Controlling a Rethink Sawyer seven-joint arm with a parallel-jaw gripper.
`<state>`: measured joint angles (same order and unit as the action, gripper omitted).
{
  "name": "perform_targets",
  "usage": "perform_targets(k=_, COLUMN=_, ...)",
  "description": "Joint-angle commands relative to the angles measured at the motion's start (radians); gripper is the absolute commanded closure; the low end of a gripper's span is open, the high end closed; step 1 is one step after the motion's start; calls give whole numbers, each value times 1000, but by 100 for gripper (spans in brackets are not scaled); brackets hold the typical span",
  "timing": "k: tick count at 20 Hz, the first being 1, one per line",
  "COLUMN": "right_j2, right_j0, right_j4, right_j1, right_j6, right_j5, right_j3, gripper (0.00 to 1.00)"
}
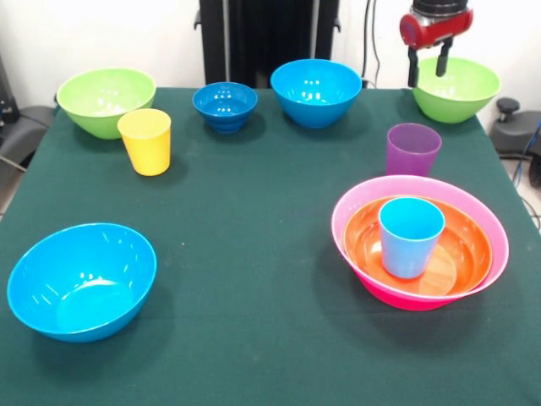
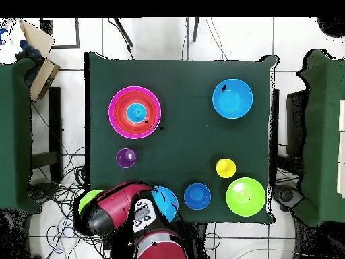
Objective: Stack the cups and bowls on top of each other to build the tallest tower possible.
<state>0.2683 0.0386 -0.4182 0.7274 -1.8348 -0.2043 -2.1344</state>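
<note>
The tower [image 1: 420, 245] stands at the worktop's [image 1: 254, 211] near right in the front view: pink bowl [image 1: 423, 190] as base, orange bowl [image 1: 461, 254] nested in it, light blue cup [image 1: 411, 237] upright inside. Loose around it, going down in size: a blue bowl [image 1: 82, 281] near left, green bowls far left [image 1: 106, 101] and far right [image 1: 456, 89], another blue bowl [image 1: 316, 91] at the back, a small footed dark-blue bowl [image 1: 225, 106], then the yellow cup [image 1: 145, 141] and purple cup [image 1: 412, 149].

All look like light, stiff, glossy plastic — probably slippery, best pinched across a thin rim.

The gripper [image 1: 429, 69] hangs over the far-right green bowl, jaws spread and empty.

No brand, label or writing is readable.
</note>
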Motion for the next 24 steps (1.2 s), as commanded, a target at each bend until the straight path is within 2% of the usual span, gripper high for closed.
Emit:
perform_targets(k=1, right_j2=-12, right_j0=-23, right_j4=-72, right_j1=-156, right_j6=-55, right_j5=41, right_j3=82, gripper=0)
perform_targets(k=10, right_j2=-35, right_j0=-24, right_j4=-104, right_j1=-189, right_j6=-51, right_j5=63, right_j3=102, gripper=0)
perform_targets(k=24, right_j2=-5, right_j0=18, right_j4=-108, right_j1=-190, right_j6=-38, right_j5=55, right_j3=106, gripper=0)
